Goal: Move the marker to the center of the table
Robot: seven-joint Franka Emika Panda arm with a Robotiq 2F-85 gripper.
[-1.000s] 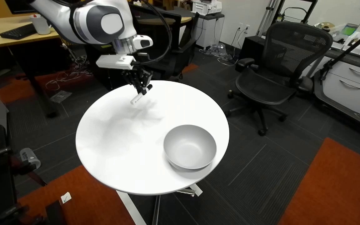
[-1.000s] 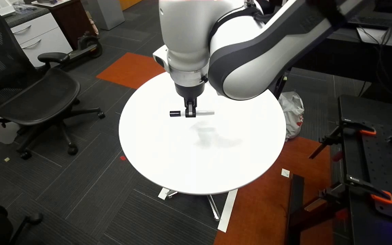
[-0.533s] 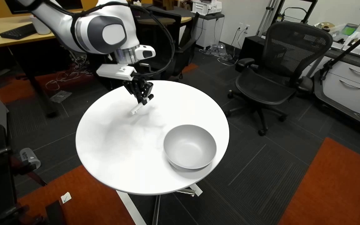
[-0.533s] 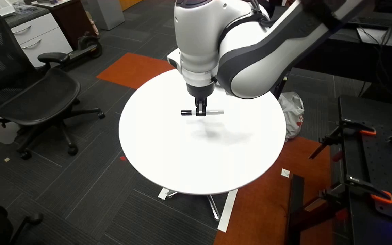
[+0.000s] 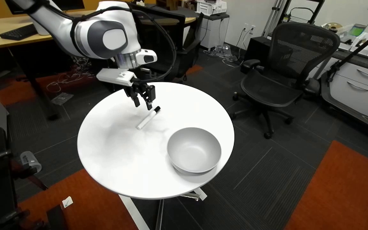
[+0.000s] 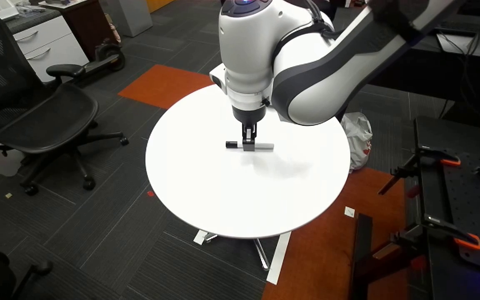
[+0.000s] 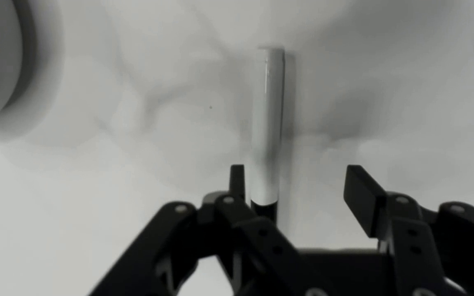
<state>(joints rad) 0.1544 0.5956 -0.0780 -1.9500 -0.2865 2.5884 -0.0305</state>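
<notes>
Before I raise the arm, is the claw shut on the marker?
No, in an exterior view the claw stands open, and the marker lies on the table.

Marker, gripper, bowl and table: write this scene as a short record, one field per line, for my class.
table: round, white top
marker: white, black end, lying near the table's middle, not gripped
gripper: open, its jaws either side of the marker in the wrist view
bowl: grey, on the table near its edge, apart from the marker
gripper-marker contact: cannot tell

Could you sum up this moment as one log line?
end effector: open, above table | marker: lying near table's middle, ungripped | grey bowl: on table, apart from marker
</notes>
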